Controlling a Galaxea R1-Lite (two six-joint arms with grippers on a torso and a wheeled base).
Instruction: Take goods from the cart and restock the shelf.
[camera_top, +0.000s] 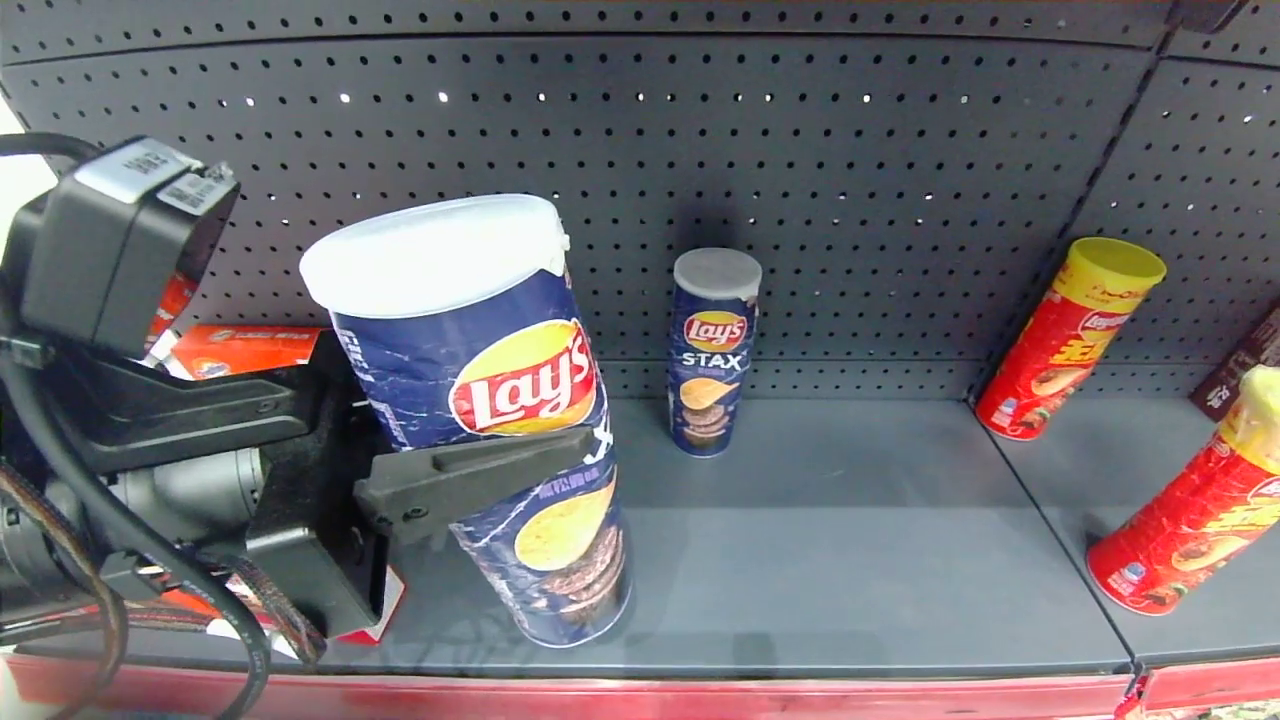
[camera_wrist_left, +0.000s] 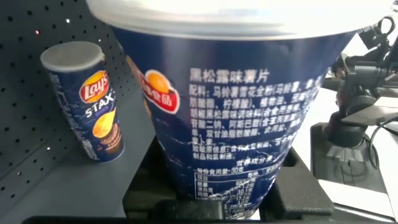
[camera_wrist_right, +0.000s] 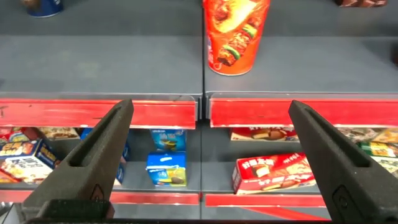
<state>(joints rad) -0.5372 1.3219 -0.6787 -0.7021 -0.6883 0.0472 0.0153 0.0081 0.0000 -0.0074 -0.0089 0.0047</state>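
One blue can (camera_top: 480, 340) is clamped in the left gripper (camera_top: 530, 440), one finger across its front label about mid-height and the other hidden behind it. The can is held about upright, lid over base. That base sits low over the shelf (camera_top: 850, 560), close to the front lip (camera_top: 700, 695); whether it touches the board I cannot tell. The step in hand looks like setting it down, so the first job is probably to lower it until the whole base lies flat. Letting go on a lean would likely tip it, and so near the lip it could roll off. It would also be wise to carry it deeper before release. Past the fingertips and further in, a second blue can (camera_top: 712, 350) stands upright against the back panel, well apart from the held one; lining up in front of or beside it would make a tidy row, with room kept so the fingers open without knocking it. Behind the wrist lie orange boxes (camera_top: 245, 350), so the withdrawal should be straight. Far off to the gripper's right, two red cans (camera_top: 1070, 340) (camera_top: 1190, 510) stand upright, clear of this move. The right gripper (camera_wrist_right: 211, 107) hangs wide and empty, facing the shelf front.
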